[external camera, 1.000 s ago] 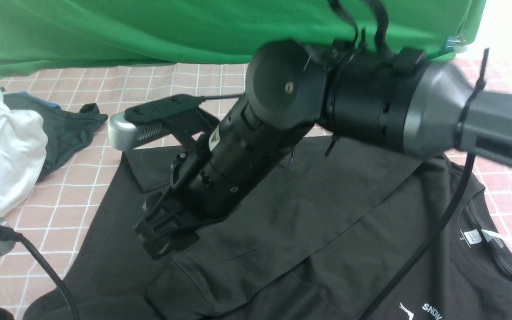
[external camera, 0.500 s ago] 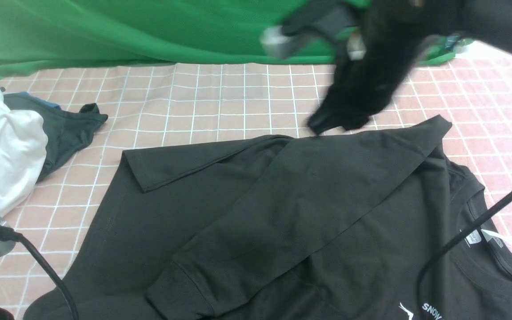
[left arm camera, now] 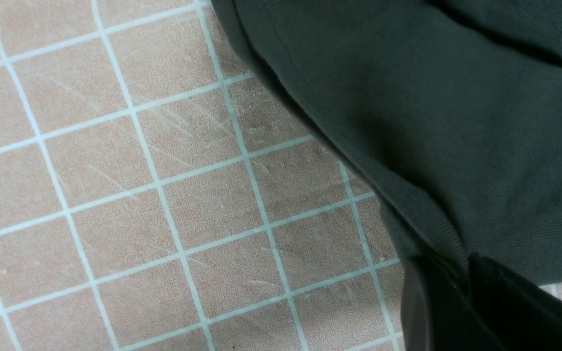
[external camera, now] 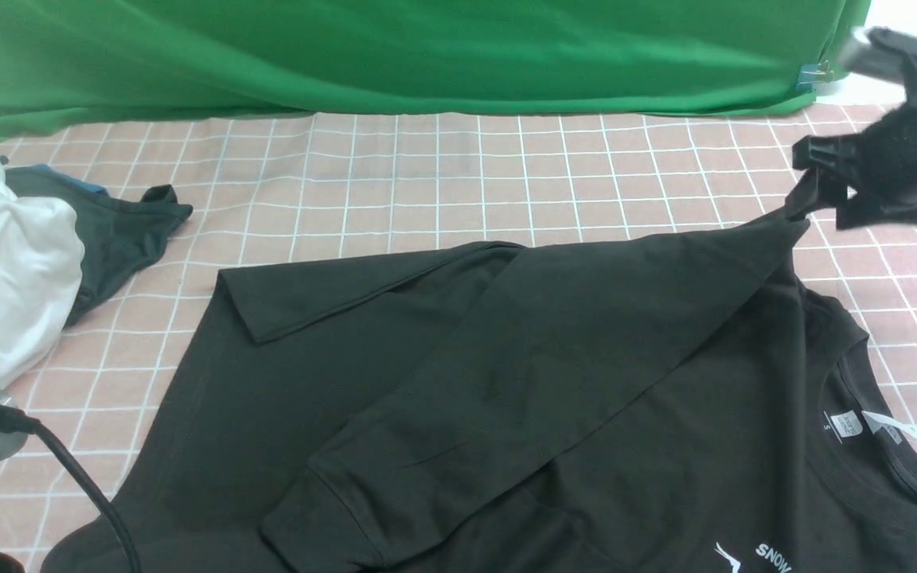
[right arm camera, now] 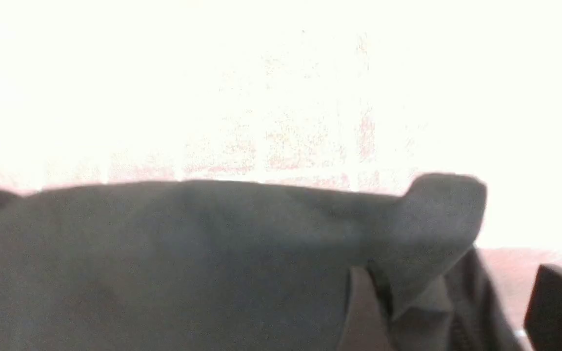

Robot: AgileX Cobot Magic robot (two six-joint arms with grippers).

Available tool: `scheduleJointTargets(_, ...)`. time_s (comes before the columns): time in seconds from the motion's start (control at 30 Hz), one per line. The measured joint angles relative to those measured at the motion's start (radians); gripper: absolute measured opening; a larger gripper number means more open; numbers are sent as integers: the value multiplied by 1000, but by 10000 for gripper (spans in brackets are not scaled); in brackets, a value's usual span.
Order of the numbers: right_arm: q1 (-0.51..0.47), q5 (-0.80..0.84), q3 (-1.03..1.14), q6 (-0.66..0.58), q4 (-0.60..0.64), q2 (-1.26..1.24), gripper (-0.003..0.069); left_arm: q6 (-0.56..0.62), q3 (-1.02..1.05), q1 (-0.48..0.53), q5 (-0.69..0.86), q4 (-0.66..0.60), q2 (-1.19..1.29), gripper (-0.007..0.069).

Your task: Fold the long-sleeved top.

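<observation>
As things lie on the pink checked table [external camera: 427, 175], left to right:
White garment [external camera: 5, 270]: heaped at far left.
Dark cloth [external camera: 108, 231]: beside it, blue-edged.
Left gripper [left arm camera: 462, 265]: pinched together on the top's edge.
Long-sleeved top [external camera: 506, 382]: spread at centre, sleeve folded across body.
Right gripper [external camera: 833, 187]: at the top's raised far corner; blurred, grip cannot be told.

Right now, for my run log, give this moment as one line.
top: sleeve folded across body | left fingers: shut on hem | right fingers: open at shoulder fold
</observation>
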Motion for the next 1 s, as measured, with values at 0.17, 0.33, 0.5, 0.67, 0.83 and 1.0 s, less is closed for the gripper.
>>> scheduleJointTargets(0.17, -14, 15, 0, -2, 85, 61, 475, 0, 0, 0, -7, 0, 0, 50)
scheduleJointTargets(0.33, 3, 19, 0, -46, 179, 97, 493, 0, 0, 0, -30, 0, 0, 50)
scheduleJointTargets(0.5, 23, -60, 0, -56, 204, 106, 494, 0, 0, 0, -30, 0, 0, 50)
scheduleJointTargets(0.67, 24, -81, 0, -56, 216, 120, 494, 0, 0, 0, -22, 0, 0, 50)
scheduleJointTargets(0.83, 24, -84, 0, -85, 297, 125, 438, 1, 0, 0, -21, 1, 0, 50)
scheduleJointTargets(1.0, 25, -136, 0, -138, 367, 125, 295, 1, 0, 0, -21, 1, 0, 50)
